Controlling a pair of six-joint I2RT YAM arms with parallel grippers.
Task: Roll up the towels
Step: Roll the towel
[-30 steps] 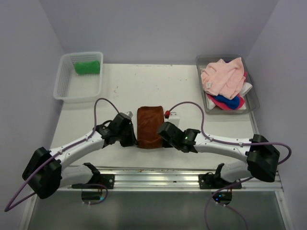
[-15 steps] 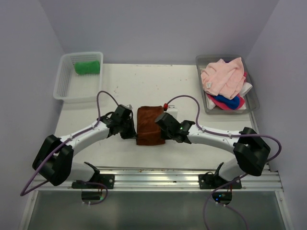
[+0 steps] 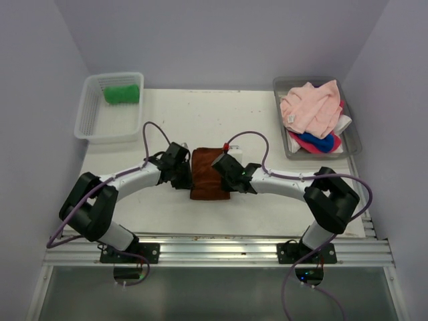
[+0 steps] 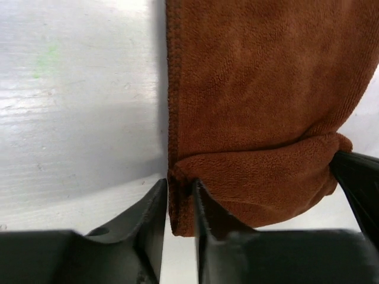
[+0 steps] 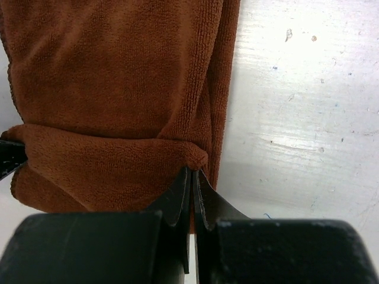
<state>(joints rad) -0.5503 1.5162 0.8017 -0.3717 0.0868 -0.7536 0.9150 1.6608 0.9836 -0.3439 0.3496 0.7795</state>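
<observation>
A rust-brown towel point(image 3: 208, 180) lies mid-table, its near end folded over into a thick roll point(image 4: 260, 177). My left gripper point(image 3: 190, 175) is at the roll's left end. Its jaws point(image 4: 179, 184) are open a little, with the towel's hemmed edge still between the fingers. My right gripper point(image 3: 220, 175) is at the roll's right end, shut point(image 5: 192, 173) on a pinch of the brown towel point(image 5: 112, 89). A green towel point(image 3: 122, 93) lies rolled in the basket. Pink point(image 3: 311, 107), blue point(image 3: 317, 142) and white point(image 3: 345, 124) towels are heaped in the tray.
The white mesh basket point(image 3: 87, 127) stands at the back left corner. The clear grey tray point(image 3: 352, 148) is at the back right. Purple cables loop above both forearms. A metal rail point(image 3: 214, 246) runs along the near table edge.
Both grippers have moved away from the near edge, carrying the brown towel's near end over itself, so the towel looks shorter. The left jaws have parted slightly.
</observation>
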